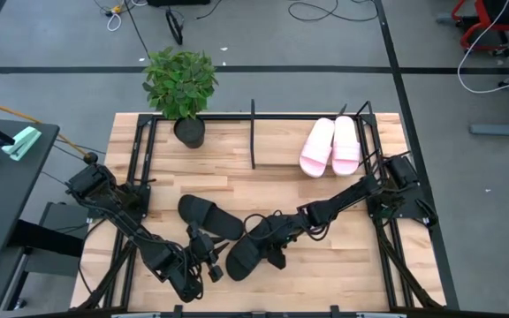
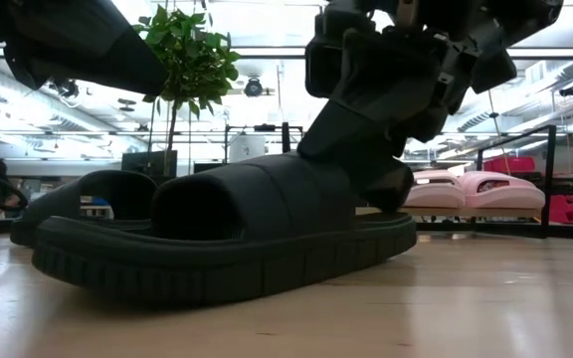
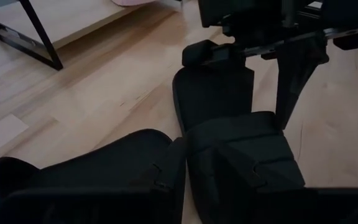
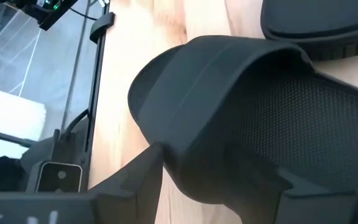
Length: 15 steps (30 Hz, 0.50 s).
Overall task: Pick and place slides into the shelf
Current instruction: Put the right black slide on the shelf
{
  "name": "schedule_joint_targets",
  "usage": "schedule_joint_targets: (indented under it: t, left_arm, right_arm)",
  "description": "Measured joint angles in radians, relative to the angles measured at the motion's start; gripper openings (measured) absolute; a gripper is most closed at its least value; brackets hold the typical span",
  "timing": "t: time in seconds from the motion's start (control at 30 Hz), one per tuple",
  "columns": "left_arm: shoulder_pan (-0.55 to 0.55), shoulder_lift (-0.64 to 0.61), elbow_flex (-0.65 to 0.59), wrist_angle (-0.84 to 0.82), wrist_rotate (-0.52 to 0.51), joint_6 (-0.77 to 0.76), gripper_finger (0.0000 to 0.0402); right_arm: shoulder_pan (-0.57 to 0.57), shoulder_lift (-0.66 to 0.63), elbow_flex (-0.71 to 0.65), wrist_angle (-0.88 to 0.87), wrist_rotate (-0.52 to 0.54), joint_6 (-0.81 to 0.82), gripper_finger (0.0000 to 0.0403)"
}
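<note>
Your right gripper (image 1: pixel 277 240) straddles the near black rubber slide's (image 1: pixel 247 247) strap, fingers spread and not yet clamped; lift early and it could slip against the second black slide (image 1: pixel 208 215).

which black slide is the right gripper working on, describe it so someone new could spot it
Start at the wooden table and look along its near edge, opposite the potted plant. Two black slides lie there: one sits free toward the middle, the other lies nearer the edge. The second is the one, because the right gripper sits over its strap while the other slide has nothing on it.
</note>
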Motion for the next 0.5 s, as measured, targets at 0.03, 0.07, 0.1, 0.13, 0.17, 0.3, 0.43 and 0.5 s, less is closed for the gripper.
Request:
schedule_joint_targets:
  t: [0.03, 0.07, 0.1, 0.13, 0.17, 0.3, 0.43, 0.5]
  left_arm:
    - [0.000, 0.000, 0.000, -0.001, 0.000, 0.000, 0.0082]
    - [0.000, 0.000, 0.000, 0.000, 0.000, 0.000, 0.0081]
    - [-0.001, 0.000, 0.000, 0.000, 0.000, 0.000, 0.0079]
    - [-0.003, 0.000, 0.000, 0.000, 0.000, 0.000, 0.0078]
    - [-0.003, 0.000, 0.000, 0.000, 0.000, -0.001, 0.0077]
    - [-0.003, 0.000, 0.000, 0.000, 0.000, -0.004, 0.0077]
    - [-0.003, 0.000, 0.000, 0.000, 0.000, -0.006, 0.0083]
    - [-0.003, 0.000, 0.000, 0.000, 0.000, -0.006, 0.0084]
  right_arm:
    - [-0.001, 0.004, 0.000, 0.003, 0.000, 0.003, 0.0176]
    - [-0.002, 0.005, 0.000, 0.005, 0.001, 0.003, 0.0176]
    - [-0.002, 0.005, 0.000, 0.005, 0.006, 0.003, 0.0176]
    - [-0.001, 0.005, 0.000, 0.005, 0.015, 0.004, 0.0176]
    - [-0.001, 0.005, 0.000, 0.005, 0.023, 0.006, 0.0176]
    - [-0.001, 0.006, 0.000, 0.009, 0.050, 0.006, 0.0176]
    - [-0.001, 0.006, 0.000, 0.009, 0.063, -0.019, 0.0153]
    - [-0.001, 0.006, 0.000, 0.011, 0.065, -0.033, 0.0121]
